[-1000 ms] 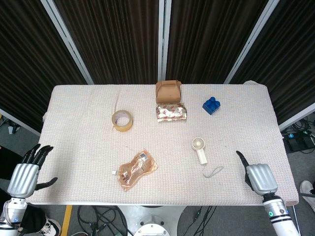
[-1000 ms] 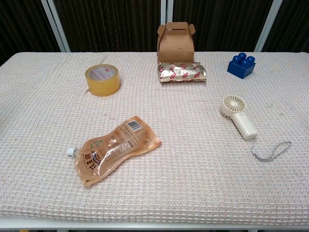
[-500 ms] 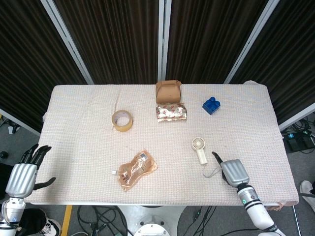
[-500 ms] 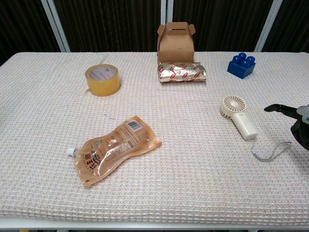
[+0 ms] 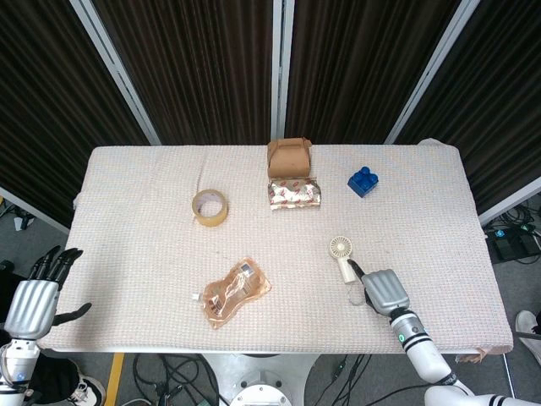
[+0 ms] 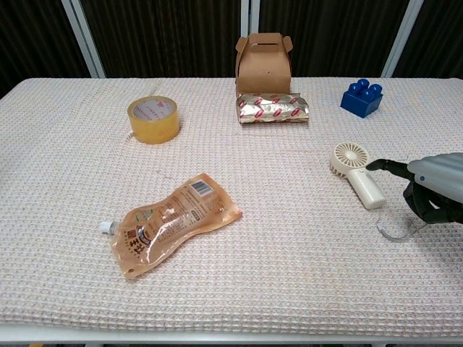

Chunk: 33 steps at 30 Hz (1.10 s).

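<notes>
**A:** Head view first: where are my hands, taking the handheld fan (image 5: 342,257) as the reference?

**B:** Nearest the camera, your right hand (image 5: 383,291) sits just on the near right of the fan, over its grey wrist cord (image 6: 398,230). One dark finger points at the fan's handle and is close to it; I cannot tell if it touches. The other fingers curl downward and nothing is in them. The chest view shows the same hand (image 6: 434,188) with that fingertip close to the fan's round head.

**A:** And my left?

**B:** Your left hand (image 5: 32,296) is well apart from the fan, far to its left, off the edge of the table (image 5: 127,254), fingers spread and holding nothing.

**A:** What else do I have around the fan?

**B:** To its left and slightly nearer lies an orange drink pouch (image 5: 232,293). Farther back on the left is a tape roll (image 5: 210,207). Behind the fan lies a foil packet (image 5: 293,194), with a brown carton (image 5: 288,156) just behind that. A blue brick (image 5: 363,181) stands behind the fan, a little to its right.
</notes>
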{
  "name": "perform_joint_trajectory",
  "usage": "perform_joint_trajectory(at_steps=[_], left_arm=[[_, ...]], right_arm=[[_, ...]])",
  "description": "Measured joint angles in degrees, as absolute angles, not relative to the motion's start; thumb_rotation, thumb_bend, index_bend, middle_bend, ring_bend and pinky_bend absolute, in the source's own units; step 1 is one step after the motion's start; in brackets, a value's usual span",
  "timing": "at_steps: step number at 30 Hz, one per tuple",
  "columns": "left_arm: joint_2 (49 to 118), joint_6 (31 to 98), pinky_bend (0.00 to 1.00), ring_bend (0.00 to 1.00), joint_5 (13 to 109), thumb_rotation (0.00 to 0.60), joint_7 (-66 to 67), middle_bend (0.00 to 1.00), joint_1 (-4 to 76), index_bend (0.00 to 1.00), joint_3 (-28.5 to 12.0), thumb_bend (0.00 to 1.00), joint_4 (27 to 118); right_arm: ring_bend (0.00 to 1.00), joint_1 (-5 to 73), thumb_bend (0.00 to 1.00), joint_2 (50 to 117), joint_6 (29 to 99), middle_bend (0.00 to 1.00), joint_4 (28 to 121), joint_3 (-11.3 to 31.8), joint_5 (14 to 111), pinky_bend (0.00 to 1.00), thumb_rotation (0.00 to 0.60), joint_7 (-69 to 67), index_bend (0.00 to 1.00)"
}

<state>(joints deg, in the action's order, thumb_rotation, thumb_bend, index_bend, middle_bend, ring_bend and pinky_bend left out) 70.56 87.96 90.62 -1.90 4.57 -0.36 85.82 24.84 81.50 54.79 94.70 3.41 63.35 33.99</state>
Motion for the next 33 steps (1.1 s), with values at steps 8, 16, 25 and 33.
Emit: perform_joint_trajectory(at_steps=[8, 16, 25, 33], left_arm=[[70.47, 87.75, 0.16, 0.05, 90.50, 0.600, -1.93, 0.12, 4.66, 0.12, -0.39, 0.00, 85.75], [70.30, 87.90, 0.16, 0.05, 90.58, 0.600, -1.79, 0.12, 4.68, 0.12, -0.48, 0.00, 85.65], [70.19, 87.74, 0.16, 0.05, 90.51, 0.600, -1.65, 0.12, 4.70, 0.12, -0.41, 0.00, 85.70], [70.23, 87.76, 0.16, 0.05, 90.50, 0.600, -1.68, 0.12, 4.72, 0.12, -0.46, 0.00, 85.70]], right_arm=[[0.81, 26.20, 1.00, 82.03, 55.46, 0.87, 95.10, 3.06, 60.72, 0.68, 0.600, 35.76, 0.00], [0.81, 27.41, 1.00, 82.03, 55.89, 0.87, 95.28, 2.64, 58.92, 0.68, 0.600, 36.09, 0.00], [0.81, 28.56, 1.00, 82.39, 55.46, 0.87, 94.71, 1.44, 56.58, 0.68, 0.600, 36.68, 0.00], [0.81, 29.16, 1.00, 82.31, 55.19, 0.87, 94.68, 0.58, 55.29, 0.68, 0.600, 36.30, 0.00]])
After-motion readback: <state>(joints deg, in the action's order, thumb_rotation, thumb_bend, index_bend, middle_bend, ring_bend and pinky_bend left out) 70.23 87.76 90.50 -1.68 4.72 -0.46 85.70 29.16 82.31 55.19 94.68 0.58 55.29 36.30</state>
